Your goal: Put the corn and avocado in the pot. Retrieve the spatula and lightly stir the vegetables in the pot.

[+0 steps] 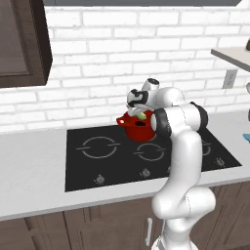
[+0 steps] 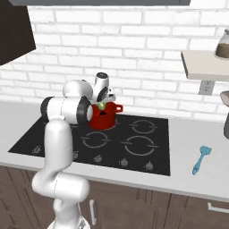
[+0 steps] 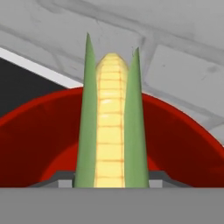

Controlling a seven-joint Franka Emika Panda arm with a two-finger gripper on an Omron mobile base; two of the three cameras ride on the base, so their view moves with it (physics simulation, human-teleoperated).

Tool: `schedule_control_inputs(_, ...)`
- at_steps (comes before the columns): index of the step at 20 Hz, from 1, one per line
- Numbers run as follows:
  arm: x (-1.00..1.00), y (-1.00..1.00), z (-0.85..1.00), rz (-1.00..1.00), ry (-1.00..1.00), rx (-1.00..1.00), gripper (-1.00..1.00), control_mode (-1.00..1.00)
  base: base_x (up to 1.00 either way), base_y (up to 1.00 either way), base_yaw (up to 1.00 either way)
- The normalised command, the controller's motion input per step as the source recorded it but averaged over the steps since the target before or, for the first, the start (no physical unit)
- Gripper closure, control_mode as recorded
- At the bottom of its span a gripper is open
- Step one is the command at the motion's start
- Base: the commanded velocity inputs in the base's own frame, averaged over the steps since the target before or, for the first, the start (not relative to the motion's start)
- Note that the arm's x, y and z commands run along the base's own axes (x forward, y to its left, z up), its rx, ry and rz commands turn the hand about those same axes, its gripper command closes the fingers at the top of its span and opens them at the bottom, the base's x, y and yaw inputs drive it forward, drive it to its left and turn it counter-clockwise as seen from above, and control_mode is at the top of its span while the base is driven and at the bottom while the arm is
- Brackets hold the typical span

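- Far left there's a dark cabinet up on the white brick wall, with pale counter running underneath.
- Next over is the black cooktop set into the counter, with burner rings and a row of knobs along its front edge.
- The red pot sits on the back part of the cooktop, close to the wall, roughly mid-cooktop. One loop handle pokes out to its left in the left base view.
- The arm rises in front of the cooktop and folds over so the gripper hangs right above the pot's rim.
- The corn is pinched between the fingers, so they're closed on it, fairly narrow. In the hand view it sticks straight out past the tips, yellow kernels down the middle with green husk on both sides, and the pot's red inside curves behind it. So the corn is over the pot's mouth, held, not lying in it. From the base views only a small pale-green bit shows at the gripper.
- Can't make out the avocado anywhere.
- Right of the cooktop, a blue spatula lies flat on the counter, well apart from the pot.
- Far right on the wall: a shelf with a jar on it, and an outlet just below.
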Motion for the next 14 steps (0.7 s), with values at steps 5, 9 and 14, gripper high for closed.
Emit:
schedule_control_inputs(5,0.00,0.00,0.00,0.00,0.00,0.00,-1.00,-1.00,0.00,0.00,0.00)
schedule_control_inputs(9,-0.01,0.00,0.00,0.00,0.00,0.00,-1.00,-1.00,0.00,0.00,0.00)
schedule_control_inputs(14,-0.21,0.00,0.06,0.00,0.00,0.00,-1.00,-1.00,0.00,0.00,0.00)
